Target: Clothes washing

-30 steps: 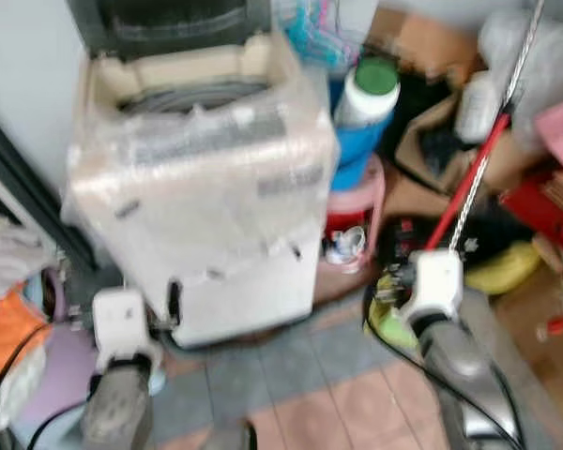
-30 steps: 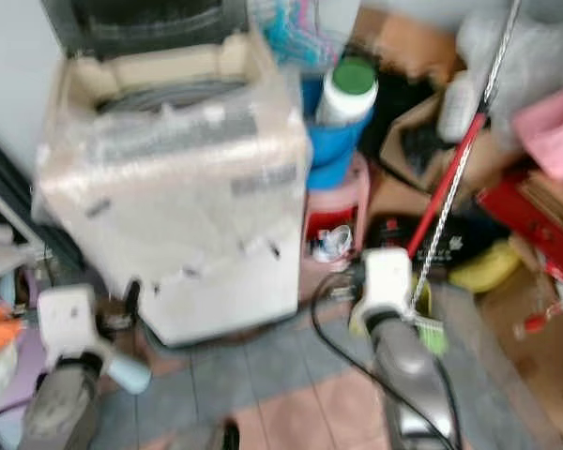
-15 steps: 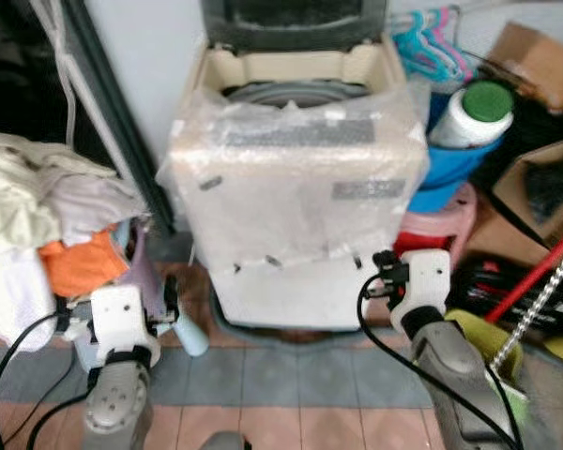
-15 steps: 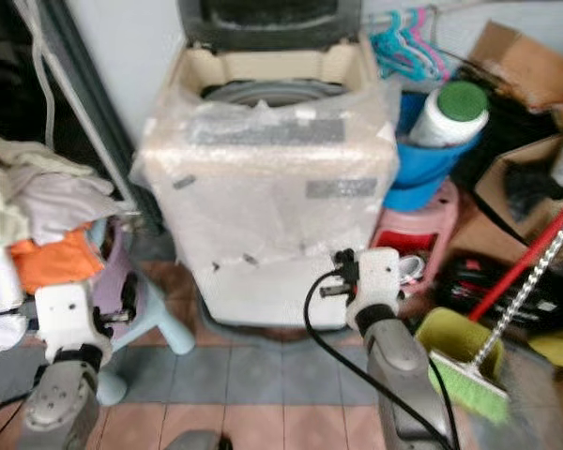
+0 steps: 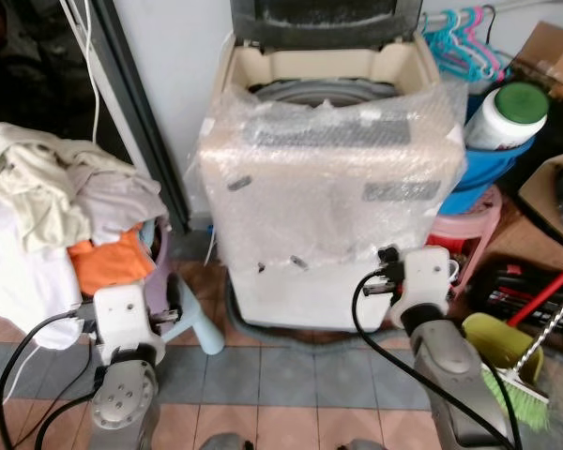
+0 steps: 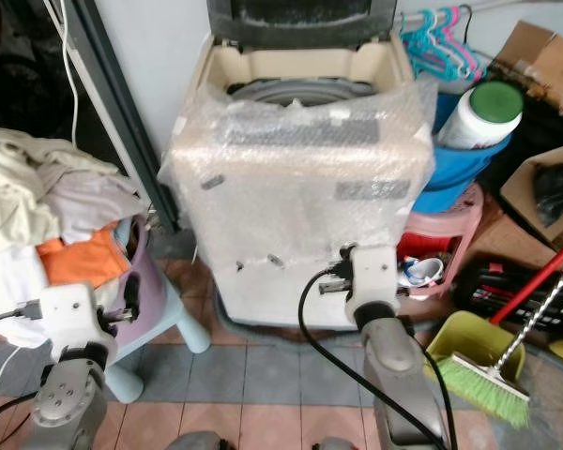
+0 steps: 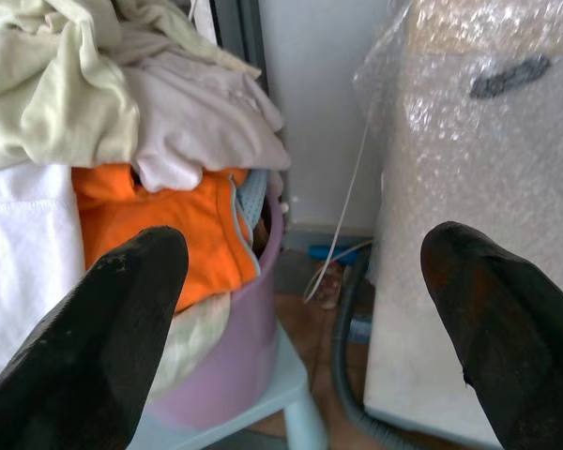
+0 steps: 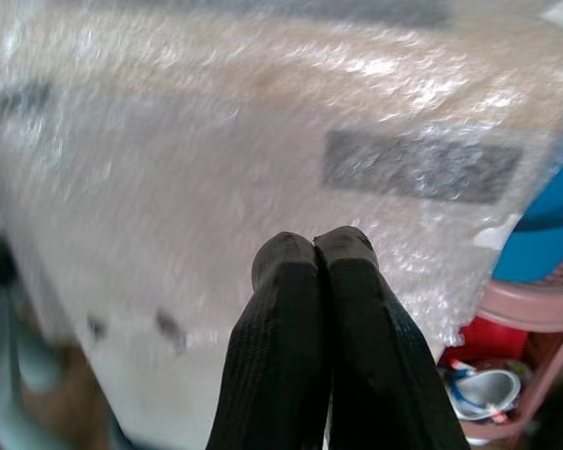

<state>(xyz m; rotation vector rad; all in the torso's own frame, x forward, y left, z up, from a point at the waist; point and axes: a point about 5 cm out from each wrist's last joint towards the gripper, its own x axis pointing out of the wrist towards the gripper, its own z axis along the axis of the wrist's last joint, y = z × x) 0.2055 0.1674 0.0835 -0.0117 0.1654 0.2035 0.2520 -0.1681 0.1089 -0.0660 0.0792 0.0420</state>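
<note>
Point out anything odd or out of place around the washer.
The washing machine is wrapped in bubble wrap across its front and control panel, though its lid stands open. Left of it, laundry is heaped well above its purple basket, spilling over the rim.

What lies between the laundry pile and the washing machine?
In the left eye view, a dark door frame and white wall separate the laundry pile from the washing machine.
</note>
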